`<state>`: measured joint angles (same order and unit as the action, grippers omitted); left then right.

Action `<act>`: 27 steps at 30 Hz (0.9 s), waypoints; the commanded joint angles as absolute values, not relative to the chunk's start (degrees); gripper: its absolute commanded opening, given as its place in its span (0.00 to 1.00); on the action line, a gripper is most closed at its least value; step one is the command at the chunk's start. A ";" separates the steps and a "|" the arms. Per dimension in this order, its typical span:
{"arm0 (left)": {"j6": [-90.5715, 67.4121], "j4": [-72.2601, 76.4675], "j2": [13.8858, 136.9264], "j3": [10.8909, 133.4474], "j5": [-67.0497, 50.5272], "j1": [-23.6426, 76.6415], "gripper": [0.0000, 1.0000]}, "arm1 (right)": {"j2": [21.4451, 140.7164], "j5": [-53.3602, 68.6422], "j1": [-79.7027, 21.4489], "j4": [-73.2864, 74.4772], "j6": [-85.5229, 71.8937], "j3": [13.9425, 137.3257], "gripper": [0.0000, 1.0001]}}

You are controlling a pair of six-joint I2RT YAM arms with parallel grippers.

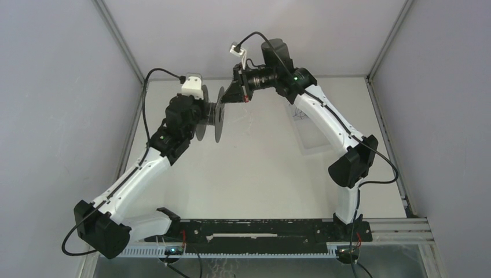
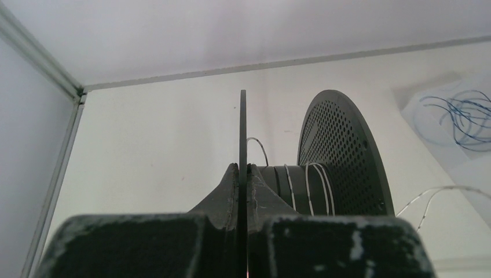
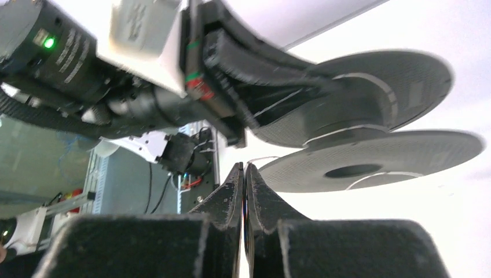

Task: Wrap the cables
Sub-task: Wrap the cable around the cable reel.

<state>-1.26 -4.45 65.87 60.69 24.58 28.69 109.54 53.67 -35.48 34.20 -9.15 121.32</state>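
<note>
A black spool hangs above the table. My left gripper is shut on its thin near flange, seen edge-on. The perforated far flange stands to the right. A few turns of the thin whitish cable lie round the core. A loose stretch of cable trails off to the right. My right gripper is shut right beside the spool, and the thin cable runs from its tips toward the spool. From above, the right gripper sits at the spool's far side, opposite the left gripper.
A white sheet with a tangle of thin blue wire lies on the table at the right. Enclosure walls stand close on the left, back and right. A black rail with both arm bases runs along the near edge.
</note>
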 commanded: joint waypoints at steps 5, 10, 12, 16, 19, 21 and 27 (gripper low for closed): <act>4.33 -3.47 63.51 58.90 16.01 30.50 0.00 | 111.35 51.71 -30.26 30.16 -10.96 127.15 0.08; 4.93 -4.70 62.59 58.73 10.58 30.59 0.00 | 112.88 52.05 -28.43 30.44 -9.87 127.35 0.07; 5.01 -5.22 62.09 58.90 8.12 30.64 0.00 | 113.47 52.20 -27.41 30.63 -9.32 127.28 0.07; 4.39 -6.33 61.38 59.68 4.28 30.56 0.00 | 114.83 53.41 -25.86 31.42 -7.92 126.64 0.07; 3.43 -7.12 61.13 60.64 2.74 30.42 0.00 | 114.97 54.42 -24.77 31.34 -6.44 124.23 0.07; 3.11 -7.56 60.96 61.13 1.74 30.27 0.00 | 114.64 55.17 -23.69 31.10 -5.60 122.13 0.07; 1.77 -8.75 60.77 62.62 0.03 29.21 0.00 | 112.95 56.91 -21.50 30.58 -2.67 114.94 0.08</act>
<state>2.87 -7.88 62.96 59.83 3.86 30.00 115.94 56.69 -24.18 34.26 -6.44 118.19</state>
